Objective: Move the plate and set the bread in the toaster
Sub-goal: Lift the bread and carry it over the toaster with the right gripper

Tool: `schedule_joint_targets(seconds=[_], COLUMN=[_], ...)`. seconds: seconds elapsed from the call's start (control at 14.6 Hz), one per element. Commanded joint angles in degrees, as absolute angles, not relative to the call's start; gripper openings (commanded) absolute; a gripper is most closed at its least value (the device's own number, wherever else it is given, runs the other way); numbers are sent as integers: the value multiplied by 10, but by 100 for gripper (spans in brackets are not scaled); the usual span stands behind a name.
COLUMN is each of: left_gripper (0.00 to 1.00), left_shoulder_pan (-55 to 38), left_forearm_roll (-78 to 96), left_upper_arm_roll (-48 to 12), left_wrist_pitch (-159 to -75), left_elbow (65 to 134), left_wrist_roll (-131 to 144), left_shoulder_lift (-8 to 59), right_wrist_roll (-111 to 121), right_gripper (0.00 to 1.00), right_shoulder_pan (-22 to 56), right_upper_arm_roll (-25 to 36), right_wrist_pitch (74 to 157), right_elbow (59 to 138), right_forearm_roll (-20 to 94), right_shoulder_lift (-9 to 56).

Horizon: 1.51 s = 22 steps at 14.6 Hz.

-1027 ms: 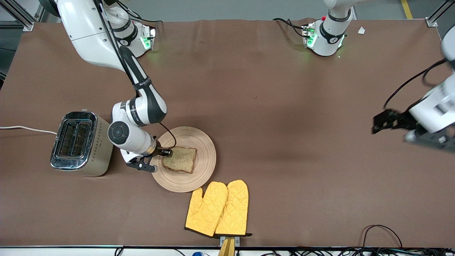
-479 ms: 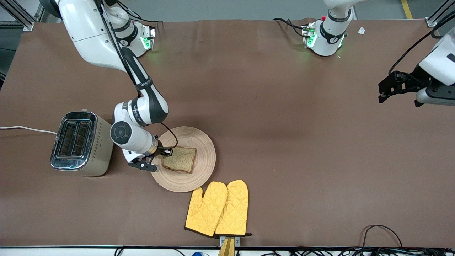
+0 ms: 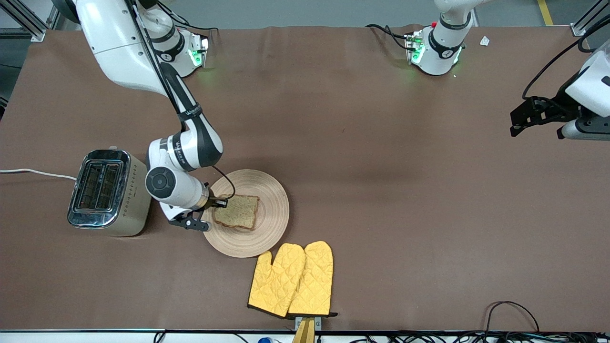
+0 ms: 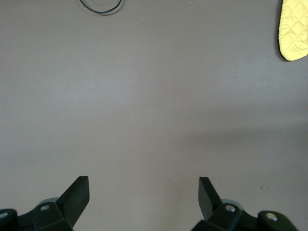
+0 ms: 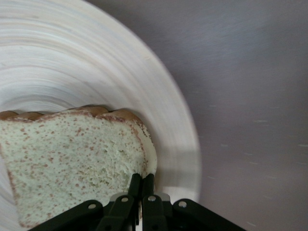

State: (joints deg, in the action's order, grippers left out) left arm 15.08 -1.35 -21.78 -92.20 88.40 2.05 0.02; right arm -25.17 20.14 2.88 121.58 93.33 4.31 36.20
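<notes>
The bread [image 3: 237, 212] is a brown speckled slice over the pale wooden plate [image 3: 271, 209], tilted and lifted at the toaster-side edge. My right gripper [image 3: 215, 207] is shut on that edge; in the right wrist view its fingers [image 5: 142, 185] pinch the slice [image 5: 72, 163] above the plate [image 5: 159, 120]. The beige toaster [image 3: 107, 192] with a chrome top stands beside the plate, toward the right arm's end of the table. My left gripper [image 3: 524, 119] is open and empty over bare table near the left arm's end; its fingertips [image 4: 79, 190] show in the left wrist view.
A pair of yellow oven mitts [image 3: 293, 278] lies nearer the front camera than the plate, touching its rim; a mitt tip shows in the left wrist view [image 4: 293, 29]. The toaster's white cord [image 3: 33, 172] runs toward the table edge. Black cables [image 3: 512, 314] lie at the front edge.
My right gripper has drawn the bread a little toward the toaster. My left arm swung farther from the front camera, then settled.
</notes>
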Motion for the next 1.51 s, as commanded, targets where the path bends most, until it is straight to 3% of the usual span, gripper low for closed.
schedule_joint_targets(seconds=[0.0,0.14,0.55,0.75,1.03,1.44], left_gripper=[100,100,100,100,100,100], left_shoulder_pan=[15,-39,-41,-43,-42,-41], left_forearm_roll=[-4,-5,-8,-8,-7,-4], left_upper_arm_roll=[-78,-16,-14,-17,-22,-22], left_wrist_pitch=[-943,-943,-945,-941,-940,-940], left_elbow=[938,945,940,934,933,933], left_wrist_roll=[28,28,25,23,22,28], left_shoulder_lift=[-42,-44,-42,-39,-39,-33], right_wrist_roll=[-253,-249,-217,-212,-289,-308], right_gripper=[0,0,0,0,0,0], right_shoulder_pan=[197,198,238,242,238,220], right_upper_arm_roll=[40,48,44,45,46,47], right_wrist_pitch=[1081,994,803,795,802,807], right_elbow=[858,818,802,838,906,925], right_forearm_roll=[-1,-61,-378,-487,-545,-548], right_shoulder_lift=[339,316,241,230,230,231])
